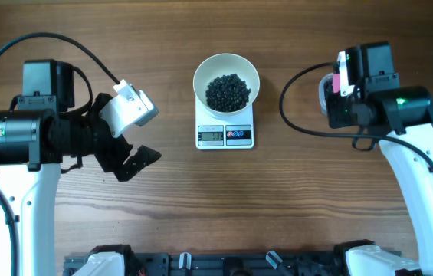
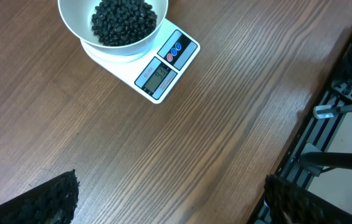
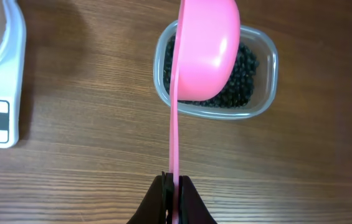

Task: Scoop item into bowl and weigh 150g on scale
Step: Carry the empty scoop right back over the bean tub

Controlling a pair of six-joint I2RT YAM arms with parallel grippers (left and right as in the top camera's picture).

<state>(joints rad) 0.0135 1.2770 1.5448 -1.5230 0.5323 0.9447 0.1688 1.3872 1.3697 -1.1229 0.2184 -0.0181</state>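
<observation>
1. Reference: the scale [image 1: 225,135] stands on the table [image 1: 224,207], display and buttons on its front edge. The display digits show a two-digit number.

2. Bowl: the bowl [image 1: 201,73] sits on the scale platform, covering most of it and leaving only the front panel exposed.

3. Item: one portion of the item [image 1: 227,92] lies heaped in the centre of the bowl, on the scale. A second portion fills the tub [image 3: 269,56], which stands on the table to the right of the scale, well apart from it.

4. Left hand: the left hand [image 1: 155,132] is positioned to the left of the scale, near it but not touching. Its fingers [image 2: 51,199] are spread wide and nothing lies between them. The left wrist view looks past them at the scale and bowl.

5. Right hand: the right hand [image 3: 174,186] is positioned to the right of the scale, over the table just in front of the tub. Its fingers are pressed together, pinching the thin handle end of the scoop [image 3: 207,50].

6. Scoop: the handle appears edge-on. The cup is located above the tub, on the tub side nearer the scale. Its smooth outer surface faces the wrist camera, so its contents cannot be determined.
</observation>
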